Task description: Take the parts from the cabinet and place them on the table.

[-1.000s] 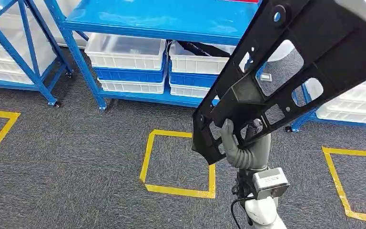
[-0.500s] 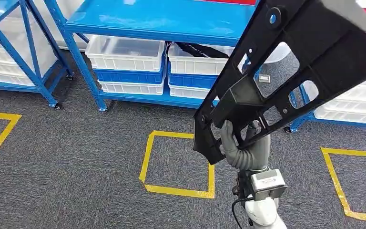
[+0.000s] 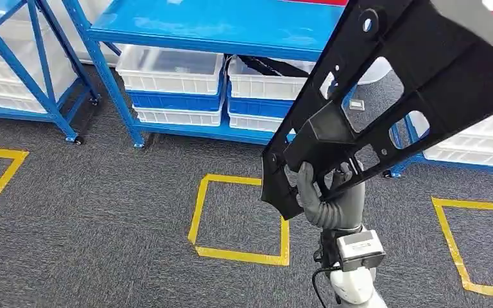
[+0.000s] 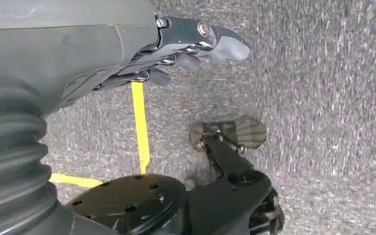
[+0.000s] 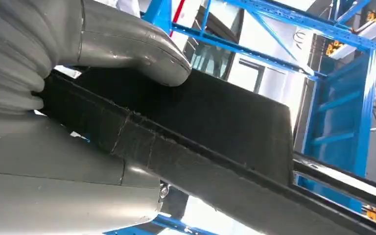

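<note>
A long black plastic part (image 3: 398, 83) with cut-out holes slants up across the head view from low centre to the top right. My right hand (image 3: 324, 192) grips its lower end from below, thumb over one edge. The right wrist view shows the same black part (image 5: 215, 132) clamped between the grey thumb (image 5: 137, 49) and the palm. My left hand (image 4: 176, 46) hangs over the grey carpet with its fingers loosely extended and nothing in them.
A blue shelving unit (image 3: 218, 29) stands ahead with white bins (image 3: 170, 67) and blue bins (image 3: 176, 101) on its lowest level; a second blue rack (image 3: 19, 70) is at the left. Yellow tape squares (image 3: 241, 218) mark the grey carpet.
The whole view has barely shifted. My right hand with the black part has stayed at about the same height and kept its grip.
</note>
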You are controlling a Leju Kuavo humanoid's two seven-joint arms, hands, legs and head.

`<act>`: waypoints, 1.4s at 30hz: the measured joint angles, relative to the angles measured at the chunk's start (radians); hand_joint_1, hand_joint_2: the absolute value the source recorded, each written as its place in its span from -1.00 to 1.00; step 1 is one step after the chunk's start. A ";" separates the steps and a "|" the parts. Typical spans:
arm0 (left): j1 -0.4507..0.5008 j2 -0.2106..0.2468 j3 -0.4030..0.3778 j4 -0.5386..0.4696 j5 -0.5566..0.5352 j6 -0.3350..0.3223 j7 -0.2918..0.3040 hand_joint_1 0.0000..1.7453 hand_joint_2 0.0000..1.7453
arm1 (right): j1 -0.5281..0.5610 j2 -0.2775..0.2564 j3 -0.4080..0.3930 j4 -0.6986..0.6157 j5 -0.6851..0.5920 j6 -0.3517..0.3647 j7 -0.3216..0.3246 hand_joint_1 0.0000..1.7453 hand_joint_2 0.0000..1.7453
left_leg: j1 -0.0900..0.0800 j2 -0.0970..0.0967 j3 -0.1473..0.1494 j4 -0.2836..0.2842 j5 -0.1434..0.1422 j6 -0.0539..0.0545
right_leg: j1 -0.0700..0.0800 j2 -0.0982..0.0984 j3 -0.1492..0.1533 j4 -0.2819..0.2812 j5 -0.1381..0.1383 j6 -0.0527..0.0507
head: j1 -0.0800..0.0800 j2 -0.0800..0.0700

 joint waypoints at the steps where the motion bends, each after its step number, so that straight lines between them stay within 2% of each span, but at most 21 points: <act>1: 0.000 0.000 0.000 0.000 0.000 0.000 0.000 -1.00 1.00 | 0.004 -0.002 0.000 0.000 0.000 0.000 0.000 1.00 1.00 | 0.000 0.000 -0.003 0.000 0.002 -0.002 | -0.005 0.000 -0.039 0.076 -0.025 0.002 | 0.000 0.000; 3: 0.001 0.000 0.000 0.000 0.000 -0.001 0.000 -1.00 1.00 | 0.007 -0.005 0.000 0.000 0.000 0.000 0.000 1.00 1.00 | 0.003 0.000 -0.006 0.000 0.005 -0.008 | -0.014 0.000 -0.052 0.099 -0.018 0.019 | 0.000 0.000; 6: 0.000 -0.002 0.000 0.000 0.000 -0.001 0.000 -1.00 1.00 | 0.006 -0.005 0.000 0.000 0.000 0.000 0.000 1.00 1.00 | 0.015 -0.004 -0.007 0.002 0.011 -0.028 | -0.031 0.000 0.082 -0.161 0.087 0.065 | 0.000 0.000; 7: 0.001 0.002 0.000 -0.002 0.000 -0.001 0.000 -1.00 1.00 | 0.005 -0.005 0.000 0.000 0.001 0.000 0.000 1.00 1.00 | 0.008 -0.005 -0.008 0.003 0.013 -0.039 | -0.032 0.001 0.095 -0.202 0.089 0.065 | 0.005 0.000; 9: 0.000 0.002 0.001 -0.003 -0.006 -0.001 -0.001 -1.00 1.00 | 0.008 -0.006 0.000 -0.001 0.006 -0.002 0.002 1.00 1.00 | 0.007 -0.007 -0.008 -0.003 0.019 -0.057 | -0.020 0.008 0.088 -0.198 0.096 0.030 | 0.000 0.000; 12: 0.003 0.002 0.005 -0.003 -0.010 -0.003 -0.001 -1.00 1.00 | 0.009 -0.006 0.000 -0.001 0.015 -0.002 0.002 1.00 1.00 | 0.018 -0.006 -0.013 -0.005 0.024 -0.075 | -0.025 0.003 0.090 -0.199 0.111 -0.002 | -0.002 0.000; 15: 0.003 0.002 0.006 -0.003 -0.016 -0.006 -0.001 -1.00 1.00 | 0.009 -0.005 0.001 -0.001 0.020 -0.002 0.002 1.00 1.00 | 0.013 -0.004 -0.084 0.171 -0.093 -0.071 | -0.016 -0.011 0.088 -0.198 0.115 -0.016 | -0.004 0.000; 17: 0.003 0.002 0.006 -0.003 -0.020 -0.007 -0.001 -1.00 1.00 | 0.009 -0.006 0.001 -0.001 0.024 -0.002 0.003 1.00 1.00 | 0.011 -0.003 -0.138 0.303 -0.139 -0.069 | -0.006 -0.024 0.087 -0.197 0.114 -0.019 | -0.003 0.000; 18: 0.004 0.002 0.007 -0.003 -0.021 -0.007 -0.001 -1.00 1.00 | 0.010 -0.006 0.001 -0.001 0.026 -0.002 0.005 1.00 1.00 | 0.009 -0.003 -0.136 0.303 -0.131 -0.066 | -0.002 -0.031 0.089 -0.197 0.113 -0.020 | -0.003 0.000; 20: 0.004 0.003 0.008 -0.003 -0.026 -0.007 -0.001 -1.00 1.00 | 0.009 -0.006 0.002 -0.001 0.028 -0.002 0.005 1.00 1.00 | 0.005 0.002 -0.071 0.185 -0.063 -0.054 | 0.002 -0.047 0.094 -0.197 0.110 -0.023 | -0.003 0.000; 21: 0.004 0.003 0.008 -0.003 -0.028 -0.007 -0.002 -1.00 1.00 | 0.010 -0.006 0.003 -0.001 0.030 -0.002 0.006 1.00 1.00 | 0.001 0.022 -0.019 0.091 -0.023 -0.046 | 0.004 -0.056 0.099 -0.197 0.107 -0.026 | -0.004 0.000; 22: 0.003 0.003 0.008 -0.005 -0.029 -0.007 -0.002 -1.00 1.00 | 0.010 -0.006 0.002 -0.001 0.030 -0.002 0.006 1.00 1.00 | -0.009 0.078 0.015 0.028 -0.024 -0.039 | 0.008 -0.064 0.102 -0.197 0.103 -0.024 | -0.003 0.000; 23: 0.001 0.003 0.008 -0.005 -0.029 -0.007 -0.002 -1.00 1.00 | 0.009 -0.006 0.002 -0.001 0.031 -0.003 0.007 1.00 1.00 | -0.015 0.070 0.013 0.022 -0.021 -0.034 | 0.021 -0.071 0.097 -0.192 0.100 -0.019 | -0.001 0.000; 27: 0.003 0.003 0.013 -0.005 -0.029 -0.007 -0.001 -1.00 1.00 | 0.009 -0.006 0.002 -0.002 0.033 -0.004 0.007 1.00 1.00 | -0.016 0.025 0.001 0.014 -0.012 -0.017 | 0.017 -0.101 0.100 -0.195 0.096 -0.005 | 0.000 0.000; 30: 0.000 0.004 0.014 -0.006 -0.029 -0.005 0.000 -1.00 1.00 | 0.010 -0.010 0.003 -0.003 0.034 -0.006 0.007 1.00 1.00 | -0.008 -0.006 -0.005 0.010 -0.001 -0.001 | 0.007 -0.014 0.025 -0.041 0.014 -0.010 | 0.004 0.000; 32: -0.001 0.004 0.014 -0.006 -0.030 -0.005 0.000 -1.00 1.00 | 0.016 -0.015 0.003 -0.002 0.034 -0.007 0.007 1.00 1.00 | -0.008 -0.032 -0.013 0.010 0.003 0.002 | 0.004 -0.006 -0.051 0.111 -0.038 -0.010 | 0.003 0.000; 33: 0.002 0.004 0.015 -0.006 -0.030 -0.005 0.000 -1.00 1.00 | 0.019 -0.016 0.003 -0.002 0.034 -0.007 0.007 1.00 1.00 | -0.008 -0.044 -0.015 0.010 0.005 0.001 | 0.004 -0.005 -0.063 0.132 -0.037 -0.003 | 0.003 0.000; 36: 0.005 0.002 0.016 -0.005 -0.034 -0.007 -0.004 -1.00 1.00 | 0.022 -0.017 0.003 -0.003 0.035 -0.007 0.007 1.00 1.00 | -0.007 -0.084 -0.016 0.010 0.012 -0.007 | -0.005 0.011 0.028 -0.058 0.051 0.027 | 0.003 0.000; 37: 0.004 0.002 0.016 -0.005 -0.036 -0.007 -0.005 -1.00 1.00 | 0.022 -0.017 0.003 -0.003 0.035 -0.007 0.006 1.00 1.00 | -0.006 -0.098 -0.017 0.010 0.016 -0.013 | -0.010 0.056 0.079 -0.157 0.084 0.032 | 0.004 0.000; 38: 0.002 0.002 0.018 -0.006 -0.037 -0.008 -0.007 -1.00 1.00 | 0.023 -0.017 0.003 -0.003 0.036 -0.007 0.004 1.00 1.00 | -0.013 -0.109 -0.021 0.014 0.018 -0.019 | -0.008 0.081 0.090 -0.191 0.084 0.023 | 0.003 0.000; 42: 0.012 0.002 0.025 -0.005 -0.039 -0.010 -0.011 -1.00 1.00 | 0.031 -0.016 0.004 -0.003 0.038 -0.007 0.001 1.00 1.00 | -0.008 -0.146 -0.033 -0.001 0.036 -0.047 | -0.003 0.037 0.094 -0.193 0.101 -0.010 | 0.002 0.000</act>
